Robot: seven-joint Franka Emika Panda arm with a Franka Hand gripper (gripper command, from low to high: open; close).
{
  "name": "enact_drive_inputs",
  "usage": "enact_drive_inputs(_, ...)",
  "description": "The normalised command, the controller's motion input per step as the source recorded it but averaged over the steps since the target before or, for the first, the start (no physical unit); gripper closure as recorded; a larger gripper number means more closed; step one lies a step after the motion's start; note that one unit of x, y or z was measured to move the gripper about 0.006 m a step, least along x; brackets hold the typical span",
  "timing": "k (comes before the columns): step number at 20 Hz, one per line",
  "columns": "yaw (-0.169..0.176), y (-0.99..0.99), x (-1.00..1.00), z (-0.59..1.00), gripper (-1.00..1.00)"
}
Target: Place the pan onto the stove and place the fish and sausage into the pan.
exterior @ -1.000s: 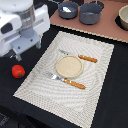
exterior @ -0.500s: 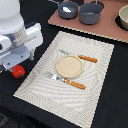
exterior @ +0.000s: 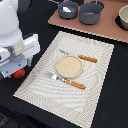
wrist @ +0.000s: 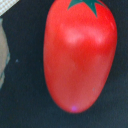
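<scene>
The sausage [exterior: 20,73], a bright red tomato-like toy with a green stem cap, lies on the black table at the exterior view's left and is partly covered by my hand. It fills the wrist view [wrist: 80,55]. My gripper [exterior: 15,69] is directly over it and low; its fingertips show in the exterior view, and one at the wrist view's left edge. The small blue-grey pan [exterior: 68,9] sits on the pinkish-brown stove [exterior: 102,29] at the back. The fish is out of view.
A larger grey pot [exterior: 91,13] stands beside the pan on the stove, with a pale bowl [exterior: 123,17] at the stove's right end. A striped placemat [exterior: 60,92] holds a round tan plate [exterior: 68,66], a fork [exterior: 64,80] and a knife [exterior: 82,57] with orange handles.
My arm has moved down over the sausage, which now shows only partly from under the hand. Nothing else has moved.
</scene>
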Motion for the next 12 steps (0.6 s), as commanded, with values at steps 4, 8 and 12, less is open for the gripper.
enact_drive_inputs(4, -0.035, -0.08, -0.08, -0.32, 1.00)
enact_drive_inputs(8, -0.038, -0.03, -0.04, -0.25, 1.00)
enact_drive_inputs(12, -0.039, -0.01, 0.00, -0.07, 1.00)
